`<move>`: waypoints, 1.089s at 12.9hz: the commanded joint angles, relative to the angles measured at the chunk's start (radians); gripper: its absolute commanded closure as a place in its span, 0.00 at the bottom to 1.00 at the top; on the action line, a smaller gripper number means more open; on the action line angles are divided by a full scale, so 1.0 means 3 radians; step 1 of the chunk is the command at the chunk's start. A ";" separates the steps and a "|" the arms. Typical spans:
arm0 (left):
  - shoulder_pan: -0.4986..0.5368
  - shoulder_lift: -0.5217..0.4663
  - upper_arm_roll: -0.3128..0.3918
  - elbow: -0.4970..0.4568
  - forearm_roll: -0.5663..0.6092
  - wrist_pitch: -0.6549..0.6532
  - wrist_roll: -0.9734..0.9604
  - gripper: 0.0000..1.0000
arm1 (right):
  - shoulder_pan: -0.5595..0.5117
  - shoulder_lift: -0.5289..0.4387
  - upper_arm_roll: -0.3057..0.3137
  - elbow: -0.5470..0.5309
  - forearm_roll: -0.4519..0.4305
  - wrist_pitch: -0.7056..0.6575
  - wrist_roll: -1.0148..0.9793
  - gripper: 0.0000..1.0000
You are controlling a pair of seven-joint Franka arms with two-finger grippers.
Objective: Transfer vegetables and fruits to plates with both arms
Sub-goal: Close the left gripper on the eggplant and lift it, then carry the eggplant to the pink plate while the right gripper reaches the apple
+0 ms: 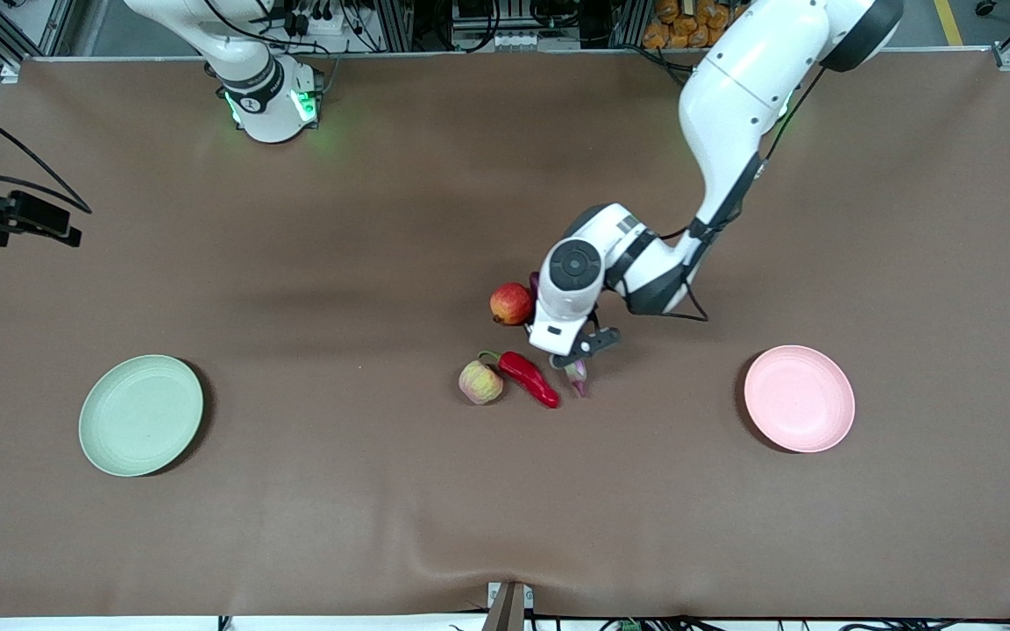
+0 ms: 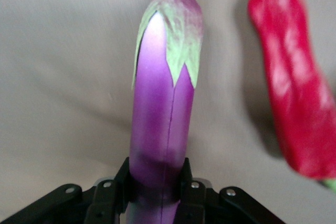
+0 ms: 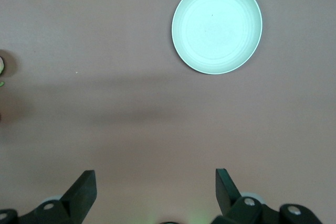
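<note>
My left gripper point(image 1: 570, 349) is over the middle of the table, shut on the purple eggplant point(image 2: 160, 124); its fingers point(image 2: 190, 186) press both sides of the eggplant. Only the eggplant's green-capped end point(image 1: 577, 377) shows below the hand in the front view. The red chili point(image 1: 529, 377) lies beside it and also shows in the left wrist view point(image 2: 294, 93). The ribbed pale fruit point(image 1: 480, 382) lies beside the chili's stem. The red apple point(image 1: 511, 303) sits beside the left hand. My right gripper point(image 3: 155, 174) is open and empty, high above the table with the green plate point(image 3: 217, 26) in its view.
The green plate point(image 1: 141, 414) lies toward the right arm's end of the table and the pink plate point(image 1: 799, 398) toward the left arm's end. A black device point(image 1: 14, 219) juts in at the table's edge at the right arm's end.
</note>
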 commanded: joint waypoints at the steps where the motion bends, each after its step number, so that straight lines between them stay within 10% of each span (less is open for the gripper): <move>1: 0.0314 -0.0444 -0.0028 -0.0055 0.0072 -0.0530 0.0448 1.00 | 0.0097 0.0066 -0.0005 0.0082 0.0027 -0.0048 0.0012 0.00; 14: 0.1792 -0.0721 -0.0013 -0.0050 0.0102 -0.0982 0.2388 1.00 | 0.1063 0.1262 -0.0005 0.0164 0.0753 0.1725 0.1539 0.00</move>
